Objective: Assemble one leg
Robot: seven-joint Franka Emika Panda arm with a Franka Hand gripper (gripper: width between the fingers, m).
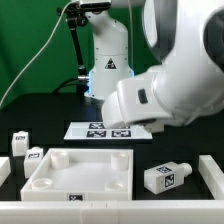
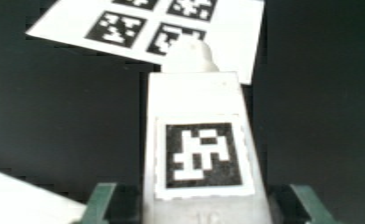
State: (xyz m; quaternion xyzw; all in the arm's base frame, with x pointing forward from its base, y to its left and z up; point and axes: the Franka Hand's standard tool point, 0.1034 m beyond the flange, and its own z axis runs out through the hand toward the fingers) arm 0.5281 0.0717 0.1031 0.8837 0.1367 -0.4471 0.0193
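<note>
White plastic: we see the leg (image 2: pixel 200 130) well only in the wrist view, a squarish post with a black-and-white tag on the face turned to the camera.
Leg's place: between the fingers (image 2: pixel 108 205), pointing away from the camera, its narrow far tip over the edge of the marker board (image 2: pixel 152 25).
Claw: the gripper (image 2: pixel 205 205) is closed onto the leg's near end, with the jaws about as wide as the post.
Exterior view only: we see the tray-shaped piece (image 1: pixel 80 170) in front of the marker board. A lying post (image 1: pixel 165 177) is on the exterior view's right, and two small posts (image 1: pixel 20 143) are on its left.
Hidden there: the arm's bulk covers the gripper's fingers and most of the leg.
Arm: the arm (image 1: pixel 170 60) fills the exterior view's upper right, with its wrist angled down over the marker board's right end.
</note>
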